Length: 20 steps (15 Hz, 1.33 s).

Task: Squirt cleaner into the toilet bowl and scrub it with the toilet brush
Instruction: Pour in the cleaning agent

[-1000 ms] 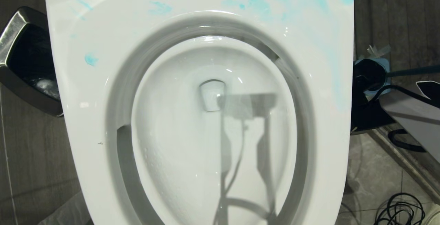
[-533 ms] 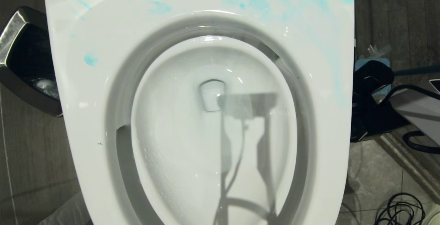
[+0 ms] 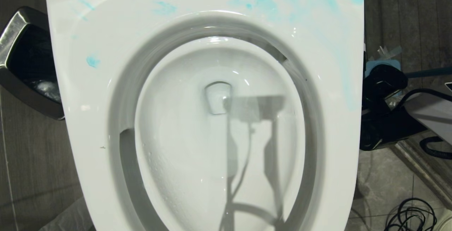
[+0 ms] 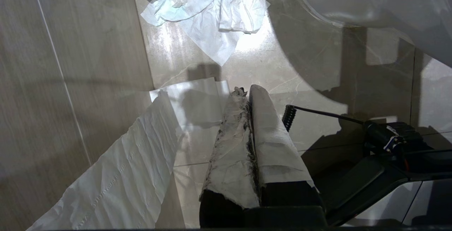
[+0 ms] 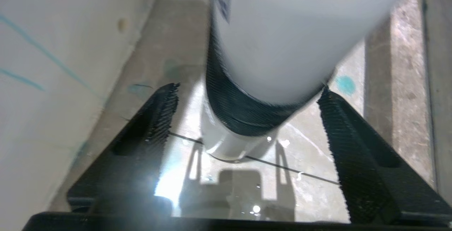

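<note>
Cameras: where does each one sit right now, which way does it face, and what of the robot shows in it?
Head view: above the toilet bowl, facing down; right arm at the right edge.
Left wrist view: low, facing floor and tissue paper; paper-wrapped left gripper shut.
Right wrist view: low beside the toilet, facing floor; open right gripper around a white bottle.
Shared: both wrist views show the toilet's outer wall.

I see a steel-rimmed waste bin (image 3: 24, 65) with a dark liner on the floor left of the toilet, crumpled white paper (image 4: 204, 8) on grey floor tiles (image 4: 70, 65), a flat paper strip (image 4: 120, 178) nearer, coiled black cable (image 3: 409, 217) at lower right
</note>
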Available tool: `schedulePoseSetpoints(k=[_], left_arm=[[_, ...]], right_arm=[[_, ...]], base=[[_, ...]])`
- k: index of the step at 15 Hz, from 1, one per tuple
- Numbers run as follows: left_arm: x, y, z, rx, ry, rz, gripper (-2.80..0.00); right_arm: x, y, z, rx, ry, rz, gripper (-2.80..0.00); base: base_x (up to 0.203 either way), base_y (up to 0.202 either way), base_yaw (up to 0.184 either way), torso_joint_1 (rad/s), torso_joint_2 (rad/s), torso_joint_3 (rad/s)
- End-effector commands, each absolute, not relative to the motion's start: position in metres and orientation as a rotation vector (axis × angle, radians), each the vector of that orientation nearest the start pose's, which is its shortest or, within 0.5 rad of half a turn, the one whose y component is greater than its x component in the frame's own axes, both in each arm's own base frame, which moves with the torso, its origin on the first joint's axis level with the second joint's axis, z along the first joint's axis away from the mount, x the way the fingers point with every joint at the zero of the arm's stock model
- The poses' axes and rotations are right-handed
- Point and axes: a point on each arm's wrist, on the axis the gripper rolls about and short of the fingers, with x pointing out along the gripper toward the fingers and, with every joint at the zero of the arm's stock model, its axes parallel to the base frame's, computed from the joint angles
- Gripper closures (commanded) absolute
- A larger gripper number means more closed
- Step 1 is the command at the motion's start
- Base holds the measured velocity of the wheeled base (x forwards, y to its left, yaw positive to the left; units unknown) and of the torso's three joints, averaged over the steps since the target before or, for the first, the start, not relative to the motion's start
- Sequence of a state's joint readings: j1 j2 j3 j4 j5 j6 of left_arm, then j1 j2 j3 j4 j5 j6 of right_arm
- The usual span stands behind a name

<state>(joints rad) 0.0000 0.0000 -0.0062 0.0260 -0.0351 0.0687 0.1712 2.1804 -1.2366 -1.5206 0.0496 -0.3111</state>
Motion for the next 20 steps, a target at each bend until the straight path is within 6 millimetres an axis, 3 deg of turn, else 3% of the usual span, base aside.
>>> schedulePoseSetpoints(k=[1, 9, 17, 19, 20], left_arm=[[-0.023, -0.001, 0.075, 0.069, 0.019, -0.036, 0.0], [-0.023, -0.001, 0.075, 0.069, 0.019, -0.036, 0.0], [-0.023, -0.001, 0.075, 0.069, 0.019, -0.036, 0.0], [-0.023, -0.001, 0.075, 0.069, 0.019, -0.036, 0.0], [-0.023, -0.001, 0.075, 0.069, 0.019, -0.036, 0.0]], right_arm=[[0.42, 0.07, 0.204, -0.268, -0.622, 0.114, -2.8], [0.45, 0.072, 0.22, -0.261, -0.772, 0.082, -2.8], [0.46, 0.085, 0.229, -0.247, -0.858, 0.094, -2.8], [0.462, 0.086, 0.228, -0.247, -0.866, 0.093, 0.0], [0.463, 0.087, 0.229, -0.246, -0.876, 0.092, 0.0]], base=[[0.0, 0.0, 0.0, 0.0, 0.0, 0.0], [0.0, 0.0, 0.0, 0.0, 0.0, 0.0], [0.0, 0.0, 0.0, 0.0, 0.0, 0.0], [0.0, 0.0, 0.0, 0.0, 0.0, 0.0], [0.0, 0.0, 0.0, 0.0, 0.0, 0.0]])
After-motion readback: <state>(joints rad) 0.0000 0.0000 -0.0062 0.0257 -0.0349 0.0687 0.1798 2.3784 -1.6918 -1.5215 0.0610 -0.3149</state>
